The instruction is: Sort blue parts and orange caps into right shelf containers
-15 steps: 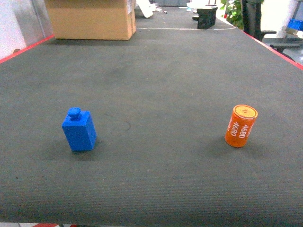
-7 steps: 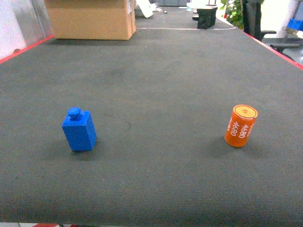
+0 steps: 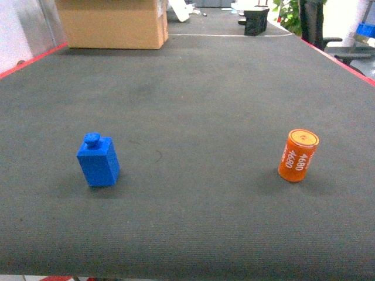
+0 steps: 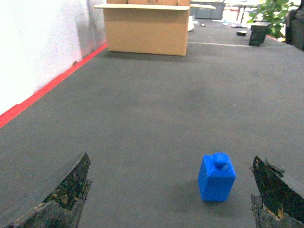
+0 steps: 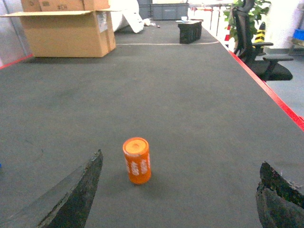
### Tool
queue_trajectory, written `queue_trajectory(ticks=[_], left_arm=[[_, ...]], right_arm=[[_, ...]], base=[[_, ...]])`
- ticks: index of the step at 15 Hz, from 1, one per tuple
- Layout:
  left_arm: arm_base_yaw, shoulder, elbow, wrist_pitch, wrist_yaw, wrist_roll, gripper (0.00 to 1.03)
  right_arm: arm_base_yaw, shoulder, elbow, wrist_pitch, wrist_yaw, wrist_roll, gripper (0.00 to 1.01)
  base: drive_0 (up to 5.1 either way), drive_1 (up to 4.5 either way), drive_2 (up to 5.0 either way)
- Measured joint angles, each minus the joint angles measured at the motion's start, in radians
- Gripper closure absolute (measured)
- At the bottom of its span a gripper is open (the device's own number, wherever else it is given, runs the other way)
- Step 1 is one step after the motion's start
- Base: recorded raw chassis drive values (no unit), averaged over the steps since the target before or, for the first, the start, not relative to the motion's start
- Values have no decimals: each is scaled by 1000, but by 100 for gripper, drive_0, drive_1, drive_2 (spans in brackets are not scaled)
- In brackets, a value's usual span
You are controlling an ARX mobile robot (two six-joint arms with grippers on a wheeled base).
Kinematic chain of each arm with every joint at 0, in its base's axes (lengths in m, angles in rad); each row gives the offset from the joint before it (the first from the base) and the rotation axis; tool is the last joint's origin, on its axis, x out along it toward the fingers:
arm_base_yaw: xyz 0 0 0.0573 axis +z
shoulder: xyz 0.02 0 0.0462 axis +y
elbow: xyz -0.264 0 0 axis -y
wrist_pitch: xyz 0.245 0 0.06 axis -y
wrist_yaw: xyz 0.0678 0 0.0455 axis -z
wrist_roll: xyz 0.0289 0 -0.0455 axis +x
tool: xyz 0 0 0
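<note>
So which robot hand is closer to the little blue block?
Left. The blue block stands just ahead of the open left gripper. The right gripper faces the orange cap, farther away.

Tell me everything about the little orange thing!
The orange cap is a small cylinder that looks like plastic, standing upright on the dark table. Its flat round top is lighter orange. White numbers run down its side. Nothing touches it except the table; the right hand is open, well short.
</note>
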Motion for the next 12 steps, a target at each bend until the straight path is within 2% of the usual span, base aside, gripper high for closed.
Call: queue_trajectory(ticks=[2, 4, 8, 12], left_arm=[[-32, 287, 84, 198, 31, -2, 5], [-57, 548, 155, 339, 24, -12, 5], [-120, 809, 247, 418, 13, -27, 5], [-144, 956, 312, 456, 14, -28, 5]], right_arm=[[35, 320, 79, 213, -2, -7, 3], [58, 623, 155, 341, 12, 3, 3], [71, 924, 264, 396, 21, 28, 3], [74, 1044, 314, 407, 23, 40, 3]], base=[[0, 0, 0], [0, 0, 0], [0, 0, 0], [0, 0, 0]])
